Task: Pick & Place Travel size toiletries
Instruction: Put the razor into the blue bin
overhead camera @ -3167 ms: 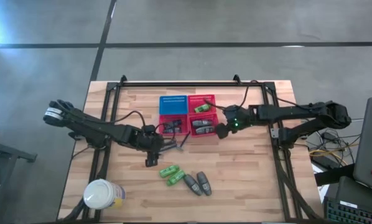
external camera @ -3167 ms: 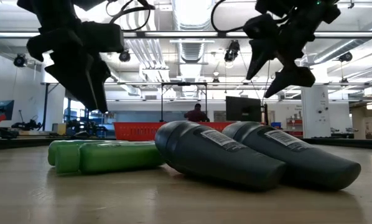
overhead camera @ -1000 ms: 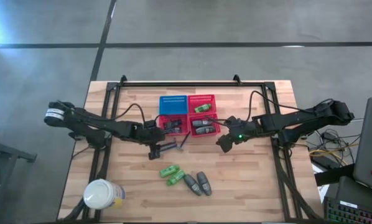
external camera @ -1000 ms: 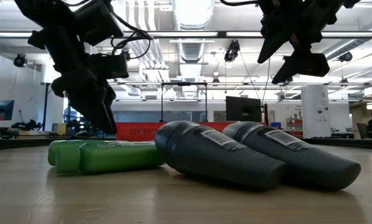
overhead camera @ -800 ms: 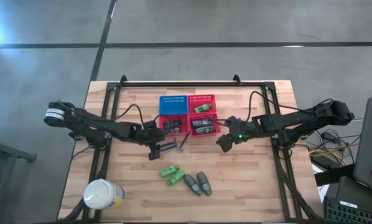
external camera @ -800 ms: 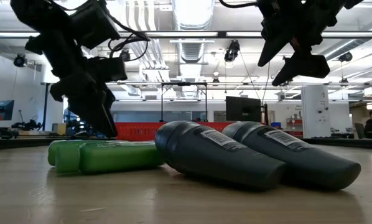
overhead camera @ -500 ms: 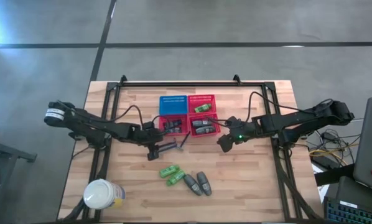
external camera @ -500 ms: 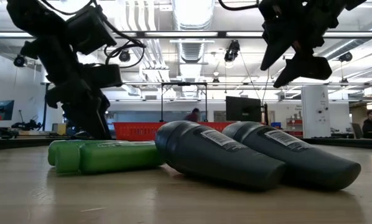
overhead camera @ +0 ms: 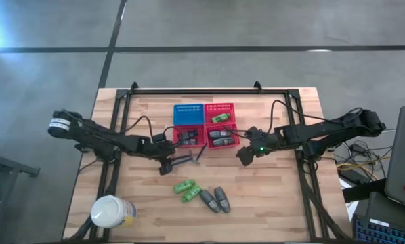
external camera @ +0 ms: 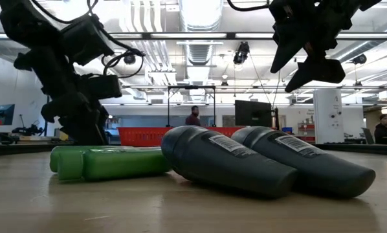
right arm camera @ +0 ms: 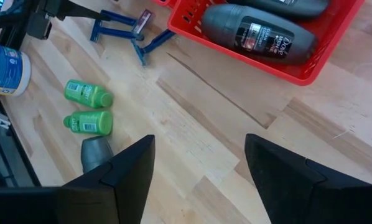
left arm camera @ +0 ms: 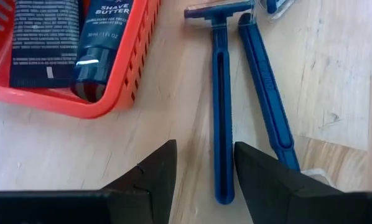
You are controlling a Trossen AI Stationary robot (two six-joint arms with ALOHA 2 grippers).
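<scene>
The left gripper (left arm camera: 204, 171) hung with its fingers apart and empty over two blue razors (left arm camera: 222, 106) lying just beside a red basket (left arm camera: 136, 68) that held black tubes (left arm camera: 43, 37). The right gripper (right arm camera: 198, 165), likewise spread and holding nothing, hovered near the red basket with grey bottles (right arm camera: 257, 31). Two green bottles (overhead camera: 186, 189) and two grey bottles (overhead camera: 215, 199) lay together on the table (overhead camera: 270, 210), with a white jar (overhead camera: 110, 211) well apart at its corner.

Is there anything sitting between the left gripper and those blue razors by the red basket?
Nothing visible. In the left wrist view the left gripper stands open directly over the blue razors, one handle running into the gap between its fingers. The red basket lies to one side, clear of that line. The right gripper hangs open, well away.
</scene>
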